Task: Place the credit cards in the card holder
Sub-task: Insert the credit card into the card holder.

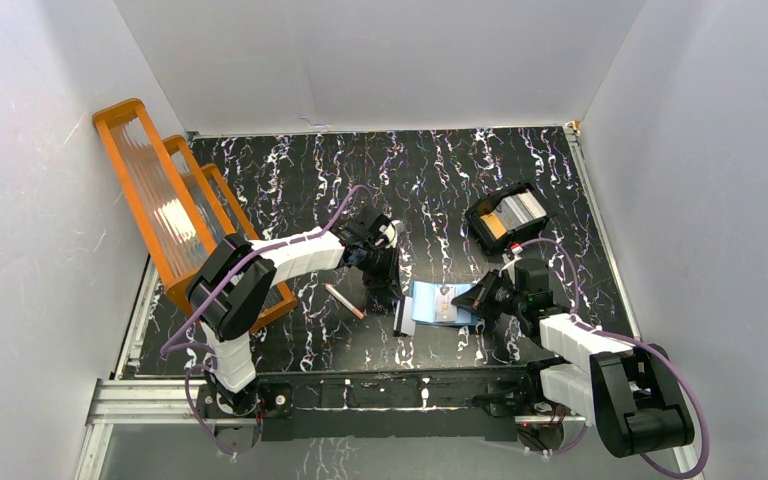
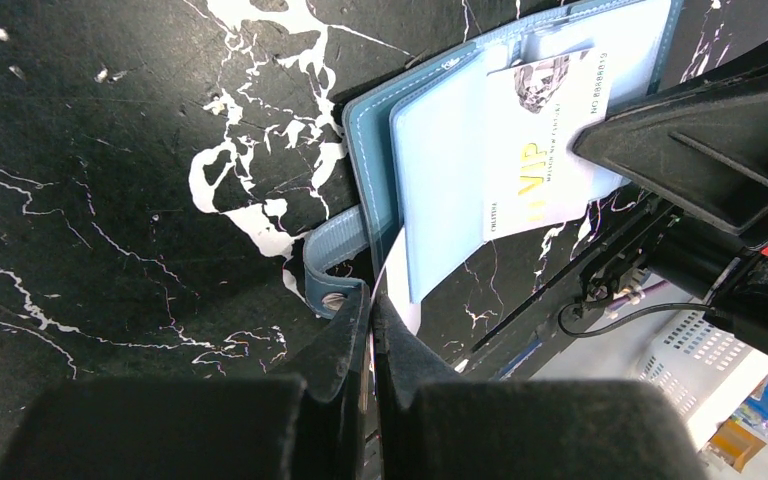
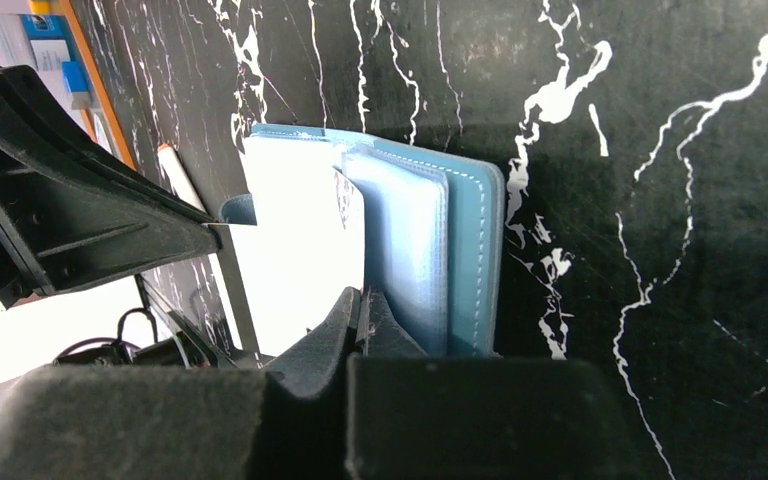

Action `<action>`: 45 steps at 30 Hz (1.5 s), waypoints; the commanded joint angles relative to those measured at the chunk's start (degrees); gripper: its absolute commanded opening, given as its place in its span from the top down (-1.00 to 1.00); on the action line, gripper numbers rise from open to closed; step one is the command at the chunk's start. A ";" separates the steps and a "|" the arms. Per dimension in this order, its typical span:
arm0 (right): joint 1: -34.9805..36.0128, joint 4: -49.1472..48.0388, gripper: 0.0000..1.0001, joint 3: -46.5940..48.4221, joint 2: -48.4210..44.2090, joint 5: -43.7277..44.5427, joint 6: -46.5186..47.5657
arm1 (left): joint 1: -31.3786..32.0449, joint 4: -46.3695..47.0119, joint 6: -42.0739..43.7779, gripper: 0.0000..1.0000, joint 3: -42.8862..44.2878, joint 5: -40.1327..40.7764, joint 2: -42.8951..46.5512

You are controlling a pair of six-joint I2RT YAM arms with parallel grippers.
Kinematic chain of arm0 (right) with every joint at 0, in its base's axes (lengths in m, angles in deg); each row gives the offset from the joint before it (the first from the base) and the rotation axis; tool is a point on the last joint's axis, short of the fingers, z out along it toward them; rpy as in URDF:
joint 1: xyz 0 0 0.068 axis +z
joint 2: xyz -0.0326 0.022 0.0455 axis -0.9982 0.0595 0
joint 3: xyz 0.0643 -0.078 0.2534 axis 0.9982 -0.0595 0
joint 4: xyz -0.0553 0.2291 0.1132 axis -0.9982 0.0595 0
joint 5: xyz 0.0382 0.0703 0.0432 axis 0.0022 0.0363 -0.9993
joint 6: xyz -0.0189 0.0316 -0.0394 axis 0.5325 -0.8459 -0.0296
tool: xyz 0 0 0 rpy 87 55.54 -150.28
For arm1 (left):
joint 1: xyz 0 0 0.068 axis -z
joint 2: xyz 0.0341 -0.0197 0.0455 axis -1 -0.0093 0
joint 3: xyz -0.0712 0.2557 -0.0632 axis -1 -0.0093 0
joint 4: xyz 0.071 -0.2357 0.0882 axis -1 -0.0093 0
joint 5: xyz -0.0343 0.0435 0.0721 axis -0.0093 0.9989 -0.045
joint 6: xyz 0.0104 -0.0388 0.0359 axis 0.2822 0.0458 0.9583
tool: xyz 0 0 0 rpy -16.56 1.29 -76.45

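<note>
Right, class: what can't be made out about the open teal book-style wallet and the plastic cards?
Top view: cards in black compartmented plastic tray too small to count.
Left wrist: white VIP plastic card's edge hidden behind right gripper.
Right wrist: card face washed out by glare.

Plain white walls (image 1: 360, 60) on three sides, black white-veined marble tabletop (image 1: 290, 175), even light, orange rack (image 1: 160, 200) at ten o'clock.

This looks like a robot lab. Plain white walls (image 1: 360, 60) box in a black surface (image 1: 440, 170) with white streaks. The left arm (image 1: 290, 255) and the right arm (image 1: 580, 345) sit bolted by a metal rail (image 1: 160, 400) at the near edge, trailing purple wires (image 1: 343, 200).
</note>
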 commanded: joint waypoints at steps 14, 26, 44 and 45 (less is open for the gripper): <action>-0.04 -6.20 1.00 -6.89 -2.61 4.77 -8.10 | -0.31 0.28 0.16 1.00 -1.57 0.00 -1.51; -0.03 -8.23 1.00 -5.11 2.76 2.35 -5.66 | -0.35 2.33 0.07 1.00 -1.58 -1.04 -4.56; -0.06 -13.66 1.00 -1.96 8.51 -1.35 -0.42 | -0.31 3.66 -0.25 1.00 -1.75 -1.81 -5.75; -0.04 -14.04 1.00 -1.85 8.97 -1.55 -0.36 | -0.31 3.69 -0.29 1.00 -1.75 -1.81 -5.84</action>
